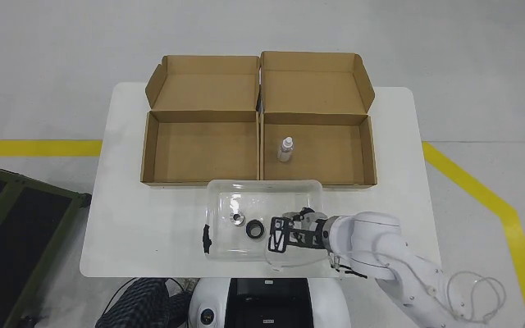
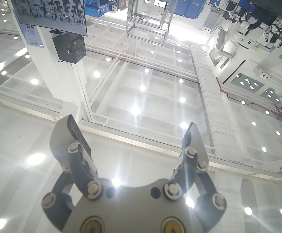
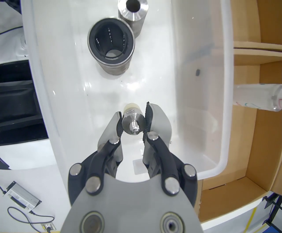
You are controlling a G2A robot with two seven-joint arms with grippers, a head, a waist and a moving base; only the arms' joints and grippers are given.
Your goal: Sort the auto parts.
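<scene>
The right tool point(image 3: 133, 115) is closed to a narrow gap around a small metal fitting point(image 3: 131, 124). Its two ribbed pads press the silver body from either side. The fitting's pointed tip faces the wrist camera and its cream-coloured end faces away. Tool and fitting are seen against a clear bin point(image 3: 227, 88), at the end nearest the arm. From this angle it is hard to tell whether the fitting has left the bin floor or rests on it.

Farther along the bin stand two more parts. One is a bearing point(image 3: 112, 66), a grey cylinder with a black grooved lining. Just beyond it is a steel sleeve point(image 3: 132, 21) with a round bore.

Seen from above, the bin lies at the near edge of the white surface point(image 1: 123, 205). Behind it, two open cardboard boxes sit side by side, the left box point(image 1: 201, 152) and the right box point(image 1: 328, 156). The right box holds a small clear bottle point(image 1: 285, 149).

The left tool point(image 2: 131, 123) points up at the ceiling, spread wide and holding nothing.

The step in hand looks like picking the fitting out of the bin. The next move likely calls for a straight lift high enough to clear the bin's far wall. The fitting would then be carried over to one box and released; which box it belongs in cannot be judged from here.
</scene>
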